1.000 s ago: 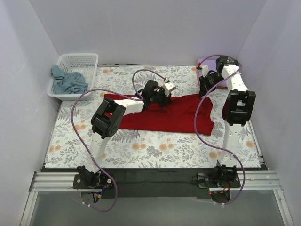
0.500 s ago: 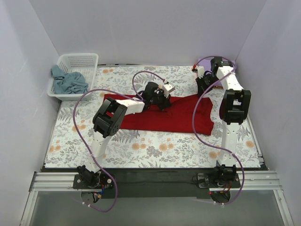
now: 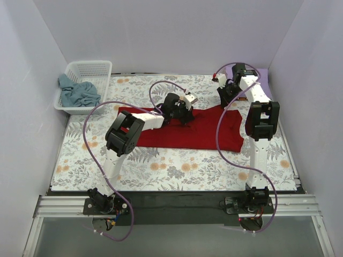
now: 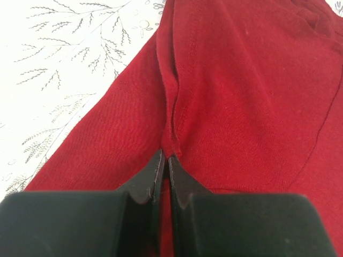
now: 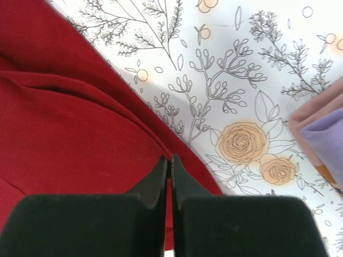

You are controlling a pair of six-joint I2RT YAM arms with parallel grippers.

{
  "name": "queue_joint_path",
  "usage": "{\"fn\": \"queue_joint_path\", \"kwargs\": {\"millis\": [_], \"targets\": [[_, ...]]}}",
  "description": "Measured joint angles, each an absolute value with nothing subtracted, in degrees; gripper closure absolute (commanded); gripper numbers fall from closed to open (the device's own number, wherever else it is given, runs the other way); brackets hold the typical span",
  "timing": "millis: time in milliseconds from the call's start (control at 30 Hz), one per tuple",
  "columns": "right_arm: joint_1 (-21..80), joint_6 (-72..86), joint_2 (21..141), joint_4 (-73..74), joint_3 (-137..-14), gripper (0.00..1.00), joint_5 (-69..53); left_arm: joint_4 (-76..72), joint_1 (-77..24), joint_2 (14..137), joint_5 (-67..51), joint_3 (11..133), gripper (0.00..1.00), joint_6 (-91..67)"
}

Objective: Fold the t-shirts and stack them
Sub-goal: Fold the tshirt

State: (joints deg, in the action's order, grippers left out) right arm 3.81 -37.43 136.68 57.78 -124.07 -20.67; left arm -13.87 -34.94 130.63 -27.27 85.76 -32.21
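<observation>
Two arms stand bolted at the near edge, left arm [image 3: 123, 136] and right arm [image 3: 260, 120], and both reach out over a tabletop [image 3: 161, 167] dressed in a floral-print cloth [image 3: 80, 155] of orange blooms and grey ferns. Plain pale walls [image 3: 161, 32] box it in on three sides.

Mid-table, the deep red t-shirt [image 3: 198, 131] lies spread wide across the cloth. The left end effector [image 3: 182, 116] is down on its upper middle. The wrist view gives what the overhead can't: black fingers [image 4: 144, 182] pressed together, with a raised ridge of red fabric beside a stitched seam running straight into the tips. That's a pinch!

Over to the right end effector [image 3: 223, 103], at the shirt's far right corner. Its own camera shows the jaws narrowed to a slit, nipping the red edge right where it meets the print. That same view picks up the pale lavender t-shirt [image 5: 328, 140] just off to the side. From above a good patch of it peeks out on both sides of the right arm.

Far left, the white lattice basket [image 3: 88, 68] sits at the back corner with the dusty blue-grey t-shirt [image 3: 77, 93] crumpled inside. Only the overhead shows that one.
</observation>
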Motion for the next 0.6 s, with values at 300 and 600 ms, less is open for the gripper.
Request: {"fn": "queue_joint_path", "kwargs": {"millis": [300, 600], "targets": [[3.9, -37.4, 136.9, 56.5, -125.1, 0.99, -19.7, -16.2, -34.7, 130.5, -27.1, 83.9, 1.00, -32.5], [4.1, -37.2, 136.6, 56.4, -125.1, 0.99, -20.8, -18.8, -34.4, 129.3, -27.7, 81.0, 1.00, -32.8]]}}
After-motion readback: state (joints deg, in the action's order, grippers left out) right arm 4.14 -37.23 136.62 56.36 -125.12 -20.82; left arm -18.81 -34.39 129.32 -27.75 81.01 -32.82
